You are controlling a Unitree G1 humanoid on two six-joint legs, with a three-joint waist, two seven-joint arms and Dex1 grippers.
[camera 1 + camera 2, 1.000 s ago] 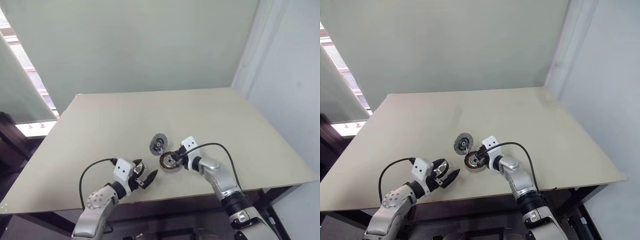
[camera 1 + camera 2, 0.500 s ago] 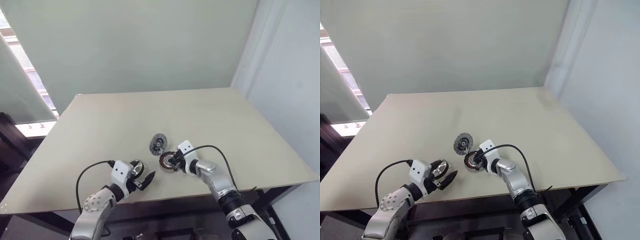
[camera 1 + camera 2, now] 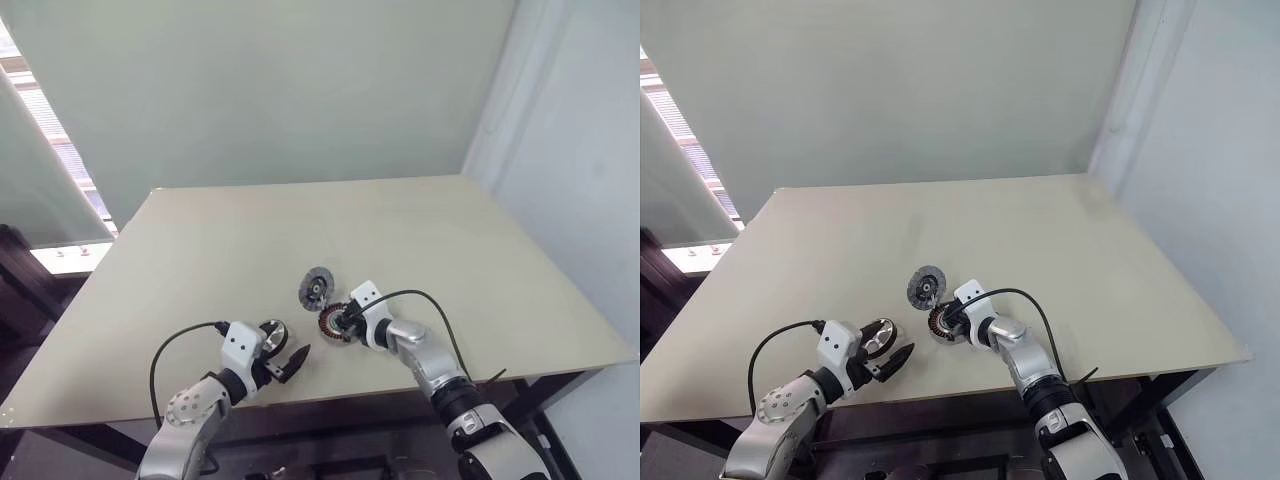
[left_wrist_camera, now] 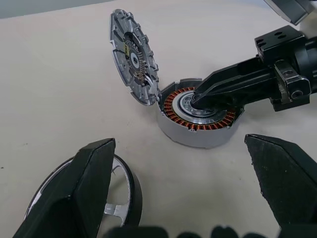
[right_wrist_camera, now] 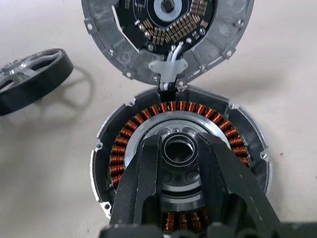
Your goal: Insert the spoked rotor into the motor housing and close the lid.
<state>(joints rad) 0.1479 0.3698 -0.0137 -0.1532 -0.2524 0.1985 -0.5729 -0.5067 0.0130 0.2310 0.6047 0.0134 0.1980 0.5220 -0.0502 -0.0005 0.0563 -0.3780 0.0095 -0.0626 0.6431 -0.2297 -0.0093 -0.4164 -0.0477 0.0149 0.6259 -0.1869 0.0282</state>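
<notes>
2 fingers of right gripper narrow, now lower, pinching motor housing hub.

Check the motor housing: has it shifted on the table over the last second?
No. The motor housing sits in the same spot just below the upright lid, as before; the right gripper rests on its centre.

Beige table with motor housing, hinged-open lid and spoked rotor.
</notes>
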